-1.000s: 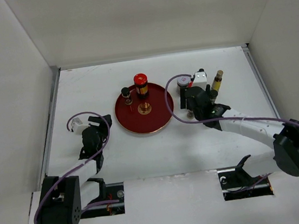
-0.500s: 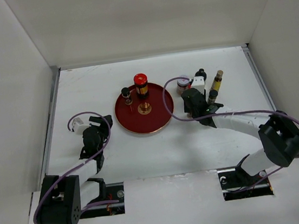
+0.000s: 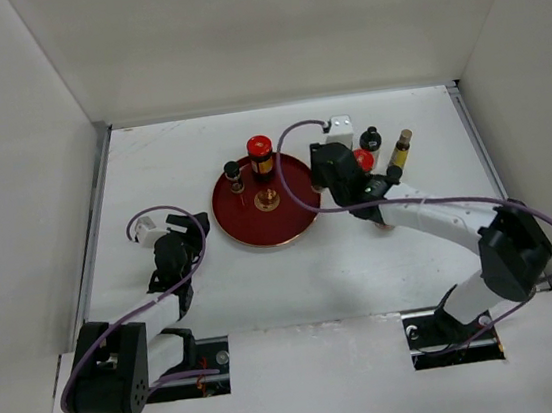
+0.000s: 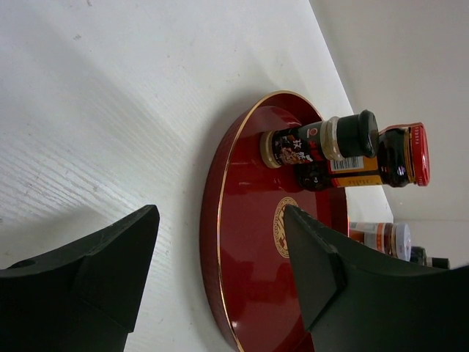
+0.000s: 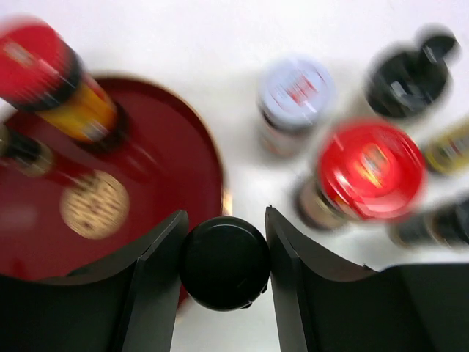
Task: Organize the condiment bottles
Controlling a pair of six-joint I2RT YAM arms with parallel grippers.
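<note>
My right gripper [image 3: 331, 175] is shut on a small black-capped bottle [image 5: 225, 262] and holds it over the right rim of the round red tray [image 3: 284, 228]. A red-capped amber bottle [image 3: 261, 156] and a tiny black-capped bottle [image 3: 234, 174] stand on the tray's far part. Right of the tray stand a red-capped jar [image 3: 363, 160], a black-capped bottle [image 3: 370, 138] and a slim yellow bottle [image 3: 400, 151]. The right wrist view also shows a white-lidded jar [image 5: 297, 92]. My left gripper [image 3: 190, 229] is open and empty, left of the tray [image 4: 242, 242].
White walls close in the table on the left, back and right. The right arm's purple cable [image 3: 286, 165] arcs over the tray's right side. The remaining bottles stand close together between the tray and the right wall.
My right gripper has moved left and away from the bottle cluster to the tray's right rim, carrying the black-capped bottle. The left arm has stayed still.
</note>
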